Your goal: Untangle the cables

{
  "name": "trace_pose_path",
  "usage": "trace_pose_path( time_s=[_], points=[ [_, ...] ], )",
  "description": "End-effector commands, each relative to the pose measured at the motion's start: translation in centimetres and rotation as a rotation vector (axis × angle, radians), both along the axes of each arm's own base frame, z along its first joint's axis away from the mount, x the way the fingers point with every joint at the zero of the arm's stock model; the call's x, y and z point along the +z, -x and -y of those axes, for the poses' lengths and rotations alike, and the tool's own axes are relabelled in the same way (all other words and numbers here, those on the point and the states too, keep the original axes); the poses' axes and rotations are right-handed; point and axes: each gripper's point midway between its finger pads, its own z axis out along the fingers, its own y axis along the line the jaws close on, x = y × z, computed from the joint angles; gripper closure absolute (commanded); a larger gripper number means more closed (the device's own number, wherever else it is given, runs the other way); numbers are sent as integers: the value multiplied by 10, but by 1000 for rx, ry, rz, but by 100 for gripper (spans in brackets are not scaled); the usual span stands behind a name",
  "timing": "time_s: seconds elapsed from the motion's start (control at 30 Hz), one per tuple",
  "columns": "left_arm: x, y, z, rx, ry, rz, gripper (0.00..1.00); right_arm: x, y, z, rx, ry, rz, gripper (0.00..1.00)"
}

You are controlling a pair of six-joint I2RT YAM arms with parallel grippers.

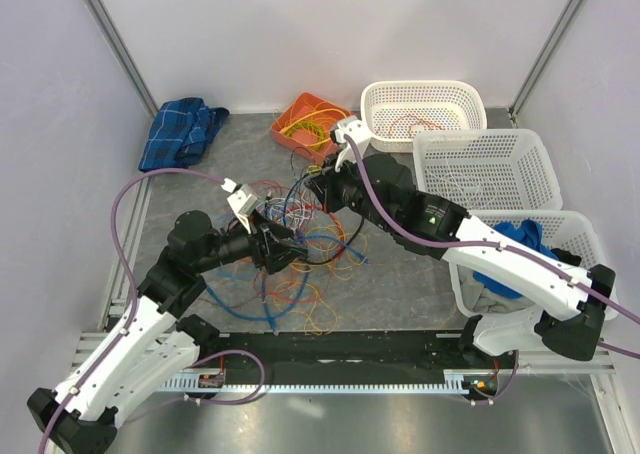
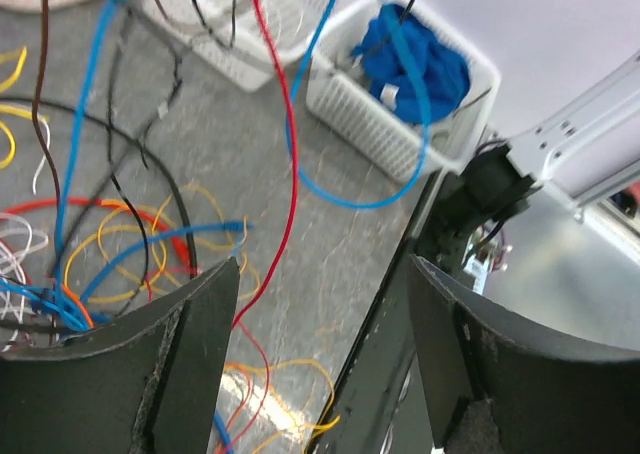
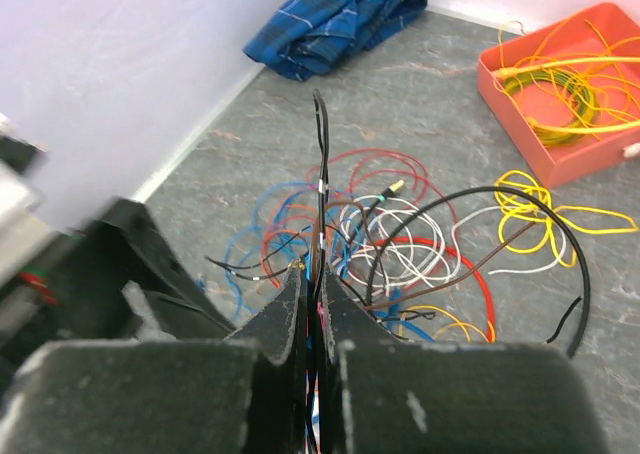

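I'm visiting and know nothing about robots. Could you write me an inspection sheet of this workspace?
Surface: grey table, bare around the pile.
Job's things: tangled cables mid-table; yellow cables in the orange tray.
Clutter: plaid cloth far left; three white baskets, nearest holding a blue cloth.
Claws: left claw open above the tangle; right claw shut on a black cable.
Cables: purple hoses run along both arms.
Surroundings: white walls, metal frame posts.

Left arm [image 1: 150,304]: stretched low to the cables [image 1: 300,274]; left tool [image 2: 325,274] jaws apart, nothing gripped. Right arm [image 1: 500,249]: reaching the same cables; right tool [image 3: 312,274] clamped on black cable [image 3: 320,144].
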Motion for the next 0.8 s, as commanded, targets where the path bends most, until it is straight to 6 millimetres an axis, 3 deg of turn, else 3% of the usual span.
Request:
trace_pose_path(
  time_s=[0.0, 0.1, 0.3, 0.37, 0.4, 0.47, 0.63, 0.73, 0.77],
  points=[
    [-1, -15, -3, 55, -80, 50, 26, 33, 3, -10, 41, -75, 6, 100],
    [-10, -25, -3, 87, -105, 20, 27, 36, 5, -16, 64, -87, -2, 100],
    [-4, -45, -12, 197, -120, 30, 32, 34, 7, -16, 77, -92, -6, 100],
    [-5, -47, -10, 201, -125, 19, 51, 33, 8, -14, 76, -92, -5, 100],
    [-2, -47, -10, 201, -119, 23, 78, 32, 8, -13, 70, -90, -5, 100],
    [-1, -48, -12, 217, -113, 11, 98, 31, 5, -6, 43, -80, 7, 100],
    [20, -46, -28, 310, -66, 32, 98, 23, -6, 15, -25, -60, 10, 98],
    [33, -48, -37, 370, -52, 12, 98, 0, -16, 24, -81, -17, -8, 70],
    [32, -50, -37, 380, -60, -8, 98, -12, -19, 26, -91, 4, -22, 68]
  ],
)
